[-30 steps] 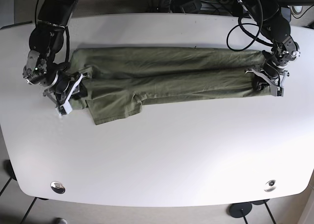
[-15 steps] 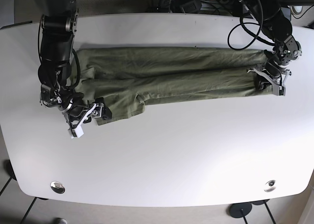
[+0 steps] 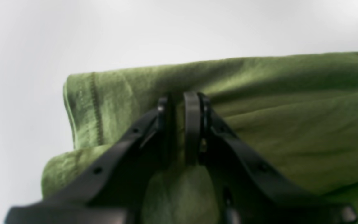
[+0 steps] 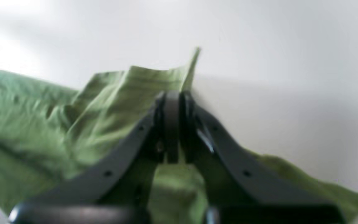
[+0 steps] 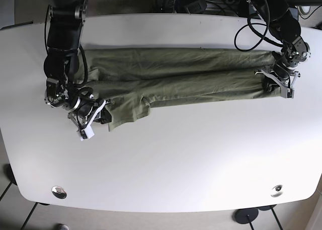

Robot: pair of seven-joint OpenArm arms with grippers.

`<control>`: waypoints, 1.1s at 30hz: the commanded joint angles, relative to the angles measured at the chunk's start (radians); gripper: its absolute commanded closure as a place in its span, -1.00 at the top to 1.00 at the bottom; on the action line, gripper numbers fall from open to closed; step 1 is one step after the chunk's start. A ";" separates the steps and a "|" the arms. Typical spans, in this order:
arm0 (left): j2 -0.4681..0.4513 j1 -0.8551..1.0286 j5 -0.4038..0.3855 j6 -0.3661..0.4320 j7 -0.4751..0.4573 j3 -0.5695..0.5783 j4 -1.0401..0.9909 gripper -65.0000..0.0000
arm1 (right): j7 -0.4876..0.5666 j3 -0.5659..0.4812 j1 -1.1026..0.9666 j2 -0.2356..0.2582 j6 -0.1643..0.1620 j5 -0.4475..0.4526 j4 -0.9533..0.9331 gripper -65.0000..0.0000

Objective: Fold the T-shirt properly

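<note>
The T-shirt lies on the desk as a long narrow band, sides folded in, each end pinched by the left hand and right hand, crosswise folds still left

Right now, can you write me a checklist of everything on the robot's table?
Surface: white table, two small metal fittings near its front edge.
Job's things: green T-shirt, folded into a long band, sleeve part sticking out at the front.
Clutter: nothing seen.
End effectors: left end effector shut on the T-shirt's hem end; right end effector shut on the sleeve end.
Cables: black cables looping from the left arm.
Surroundings: more wires behind the table, floor below.
</note>
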 commanded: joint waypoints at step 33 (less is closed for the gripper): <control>-0.024 0.005 0.057 0.017 0.060 -0.001 -0.008 -0.85 | 0.241 -0.146 0.151 -0.012 -0.128 0.016 -0.367 -0.95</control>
